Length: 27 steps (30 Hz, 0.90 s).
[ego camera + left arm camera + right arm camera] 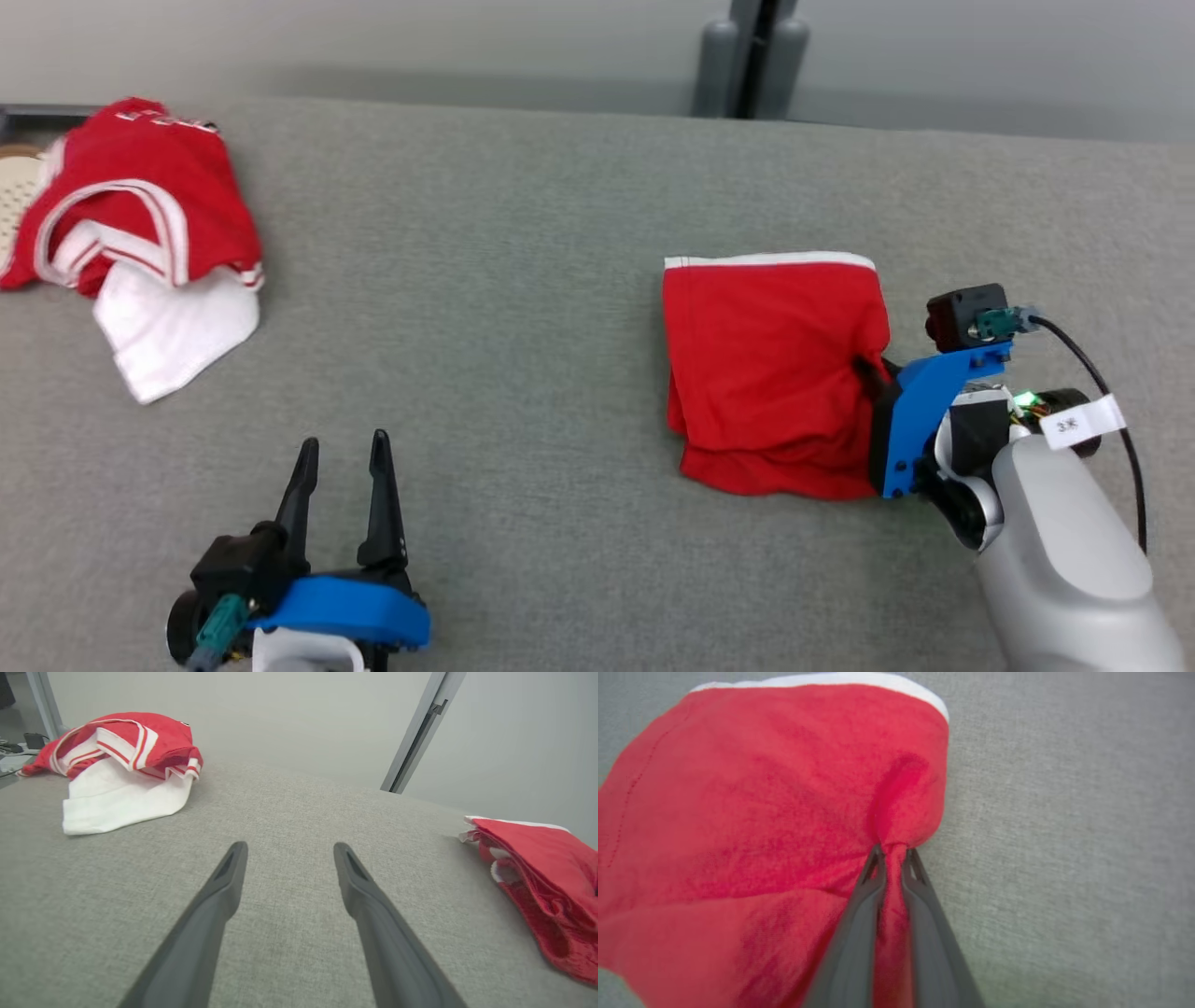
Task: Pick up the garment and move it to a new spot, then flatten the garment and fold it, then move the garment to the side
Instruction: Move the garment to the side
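The red garment point(770, 373) lies folded into a rough square on the right half of the grey worktop point(513, 327), about midway between the near and far edges. A white band point(770, 259) runs along its far edge, and its near edge shows several bunched layers.

The right jaws are pressed almost together on the garment's right edge. In the right wrist view the two dark fingers point(859, 919) pinch a narrow ridge of red cloth point(761, 812) between their tips, and creases run out from the pinch. The rest of the garment lies on the worktop to the left of the pinch.

The left jaws stand wide apart with nothing between them. Their fingers point(381, 504) are at the near left, pointing toward the far side over bare grey cloth point(289, 933), well apart from the garment point(546, 868).

At the far left corner sits a loose heap of red and white clothes point(131, 196), with a white piece point(173, 327) spilling out on its near side. The left wrist view shows the same heap point(126, 742).
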Tool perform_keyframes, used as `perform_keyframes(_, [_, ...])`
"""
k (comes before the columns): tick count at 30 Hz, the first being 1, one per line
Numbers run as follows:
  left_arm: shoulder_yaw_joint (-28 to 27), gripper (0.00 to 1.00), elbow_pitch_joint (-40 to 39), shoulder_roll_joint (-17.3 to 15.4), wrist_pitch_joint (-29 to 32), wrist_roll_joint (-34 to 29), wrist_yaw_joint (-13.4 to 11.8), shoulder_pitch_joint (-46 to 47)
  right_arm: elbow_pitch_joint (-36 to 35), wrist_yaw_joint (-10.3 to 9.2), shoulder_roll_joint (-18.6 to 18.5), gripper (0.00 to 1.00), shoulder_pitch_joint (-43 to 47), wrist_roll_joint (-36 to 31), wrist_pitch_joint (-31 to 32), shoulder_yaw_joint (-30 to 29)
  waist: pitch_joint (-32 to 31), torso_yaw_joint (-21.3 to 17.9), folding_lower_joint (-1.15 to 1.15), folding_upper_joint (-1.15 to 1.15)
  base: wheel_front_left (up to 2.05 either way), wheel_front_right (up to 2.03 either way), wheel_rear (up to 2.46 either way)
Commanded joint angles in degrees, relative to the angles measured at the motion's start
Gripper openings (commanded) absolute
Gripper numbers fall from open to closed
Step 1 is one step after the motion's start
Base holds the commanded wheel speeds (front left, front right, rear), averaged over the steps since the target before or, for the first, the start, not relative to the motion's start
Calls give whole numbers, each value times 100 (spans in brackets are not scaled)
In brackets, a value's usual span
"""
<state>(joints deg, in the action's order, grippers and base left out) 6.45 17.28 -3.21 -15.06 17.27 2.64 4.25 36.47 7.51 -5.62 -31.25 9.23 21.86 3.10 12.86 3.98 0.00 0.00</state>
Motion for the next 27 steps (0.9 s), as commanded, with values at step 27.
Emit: perform_keyframes(27, [564,100,-1171,-503,656,-569,180,866,-169,-3,-462,0,-583,79,-1081,-870,1312,-2279,0,0,0,0,0])
